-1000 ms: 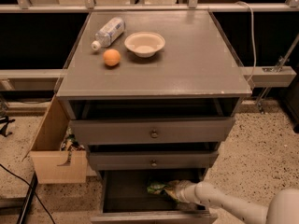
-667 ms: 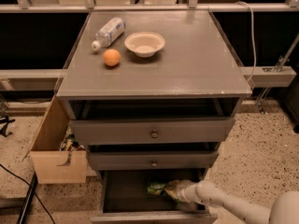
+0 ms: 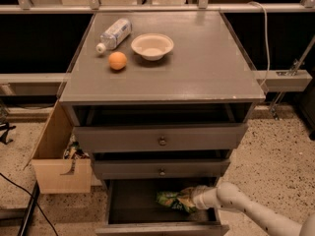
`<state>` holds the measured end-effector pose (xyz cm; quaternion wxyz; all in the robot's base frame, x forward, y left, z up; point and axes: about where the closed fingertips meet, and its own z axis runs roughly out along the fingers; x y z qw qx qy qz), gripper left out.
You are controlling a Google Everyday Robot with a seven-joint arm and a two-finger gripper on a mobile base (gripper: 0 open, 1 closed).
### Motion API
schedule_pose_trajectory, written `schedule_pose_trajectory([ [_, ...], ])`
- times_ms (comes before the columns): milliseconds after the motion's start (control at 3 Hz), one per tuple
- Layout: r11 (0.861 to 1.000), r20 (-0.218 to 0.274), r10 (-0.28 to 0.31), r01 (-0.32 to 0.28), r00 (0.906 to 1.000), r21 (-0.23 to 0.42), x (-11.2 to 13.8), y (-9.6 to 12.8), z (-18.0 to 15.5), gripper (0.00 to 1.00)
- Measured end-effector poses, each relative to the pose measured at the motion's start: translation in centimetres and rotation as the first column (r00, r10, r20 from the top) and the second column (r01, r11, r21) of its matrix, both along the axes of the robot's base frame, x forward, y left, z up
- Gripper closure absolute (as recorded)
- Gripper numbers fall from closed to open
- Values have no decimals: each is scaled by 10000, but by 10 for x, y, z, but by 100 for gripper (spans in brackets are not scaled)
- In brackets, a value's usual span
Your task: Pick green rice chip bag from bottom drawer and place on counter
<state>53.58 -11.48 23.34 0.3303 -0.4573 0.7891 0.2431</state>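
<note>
The bottom drawer point(image 3: 132, 203) is pulled open, with a dark inside. The green rice chip bag point(image 3: 169, 199) is held in my gripper in the drawer, toward the right. My gripper point(image 3: 190, 199) reaches into the drawer from the lower right on a white arm point(image 3: 246, 211) and holds the bag's right end. The counter point(image 3: 206, 63) is the grey cabinet top above.
On the counter stand a white bowl point(image 3: 152, 45), an orange point(image 3: 117, 61) and a lying water bottle point(image 3: 114, 33). The two upper drawers with round knobs point(image 3: 161, 141) are slightly open. A light wooden box point(image 3: 59, 168) stands left of the cabinet. A black cable point(image 3: 19, 191) runs on the floor.
</note>
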Motion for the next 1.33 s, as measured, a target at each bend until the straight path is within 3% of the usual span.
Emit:
schedule_pose_trajectory([
  [333, 9947, -382, 1030, -1031, 9940, -21, -21, -20, 41, 100],
  [667, 9880, -496, 1525, -1535, 9871, -157, -34, -33, 75, 100],
  [1000, 9847, 0, 1589, -1585, 9873, -718, -34, -58, 143, 100],
  [1333, 9847, 1, 1589, -1585, 9873, -718, -34, -58, 143, 100],
])
